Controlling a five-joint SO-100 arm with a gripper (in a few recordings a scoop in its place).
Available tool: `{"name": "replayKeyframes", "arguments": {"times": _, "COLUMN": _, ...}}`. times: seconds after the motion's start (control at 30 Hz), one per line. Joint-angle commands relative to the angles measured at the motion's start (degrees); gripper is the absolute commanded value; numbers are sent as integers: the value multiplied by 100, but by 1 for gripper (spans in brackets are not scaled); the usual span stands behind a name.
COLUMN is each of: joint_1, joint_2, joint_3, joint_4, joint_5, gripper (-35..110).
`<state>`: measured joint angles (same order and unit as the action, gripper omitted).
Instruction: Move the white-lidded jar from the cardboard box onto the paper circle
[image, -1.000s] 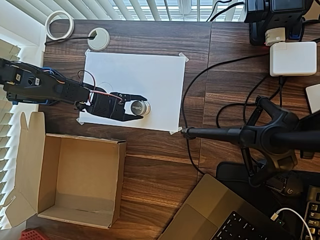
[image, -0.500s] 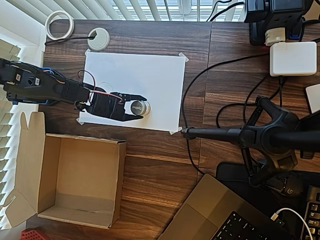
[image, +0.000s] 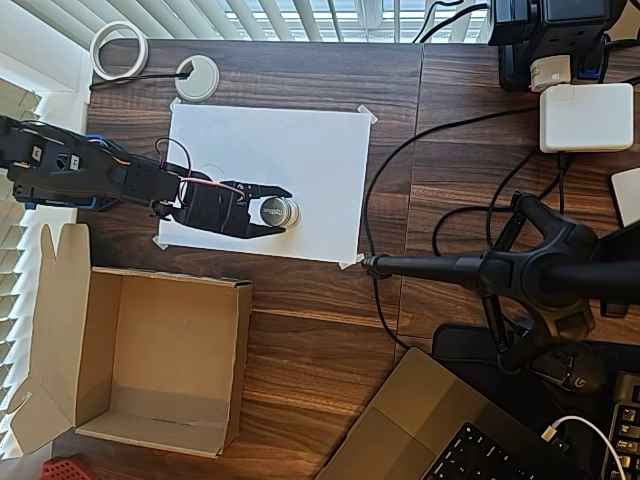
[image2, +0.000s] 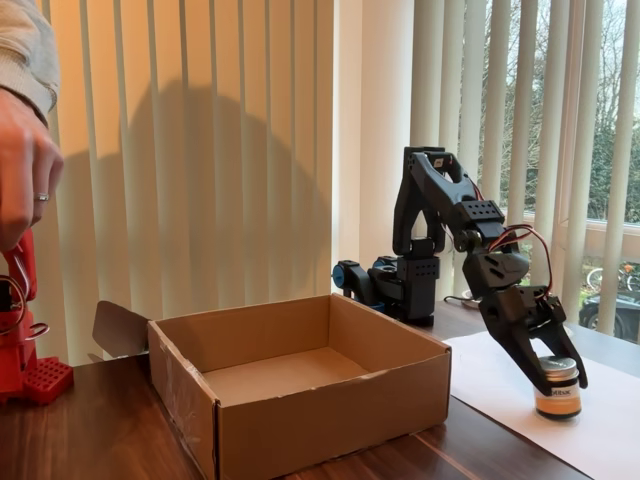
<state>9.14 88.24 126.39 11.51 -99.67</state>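
Item: the silver-lidded jar (image: 279, 212), found between the jaws of the gripper (image: 280, 211), one finger to either side of its labelled wall; the jar is seen resting on the sheet of white paper (image: 310, 160), its base on the sheet in the fixed view (image2: 559, 388), well apart from the cardboard box (image: 150, 360). State of the jaws: closed about the jar's sides just under the lid, though whether pressure is applied or the fingers merely flank it cannot be told. Handling, as judged: small, rigid, probably light; the smooth labelled side is expected to be slippery, so a hold across the full width, low on the wall and below the lid's rim, is advised; a squat form, unlikely to tip. The paper circle is too faint to be located with confidence; a thin arc is made out behind the jaws, near the arm's wrist. Surface: flat taped paper on a dark wooden desk (image: 320, 330), smooth and level. Beyond the jaws, bare paper; to the near side, the box, empty and open. Further off: a black camera stand (image: 520, 270), cables, a white power adapter (image: 586, 117), a tape ring (image: 119, 49), window blinds (image2: 200, 150), and a person's hand (image2: 25, 165) at the edge.
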Motion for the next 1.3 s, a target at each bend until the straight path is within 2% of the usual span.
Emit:
{"name": "replayKeyframes", "arguments": {"times": 0.0, "joint_1": 62, "joint_2": 281, "joint_3": -105, "joint_4": -44, "joint_5": -88, "gripper": 0}}
{"name": "replayKeyframes", "arguments": {"times": 0.13, "joint_1": 79, "joint_2": 237, "joint_3": -149, "joint_4": -44, "joint_5": -149, "gripper": 1}}
{"name": "replayKeyframes", "arguments": {"times": 0.63, "joint_1": 88, "joint_2": 237, "joint_3": -158, "joint_4": -62, "joint_5": -176, "gripper": 30}}
{"name": "replayKeyframes", "arguments": {"times": 0.97, "joint_1": 53, "joint_2": 422, "joint_3": -149, "joint_4": -88, "joint_5": -123, "gripper": 36}}
{"name": "replayKeyframes", "arguments": {"times": 1.13, "joint_1": -62, "joint_2": 1310, "joint_3": -97, "joint_4": -88, "joint_5": 422, "gripper": 36}}
{"name": "replayKeyframes", "arguments": {"times": 1.27, "joint_1": -158, "joint_2": 2452, "joint_3": 79, "joint_4": -70, "joint_5": 1406, "gripper": 36}}
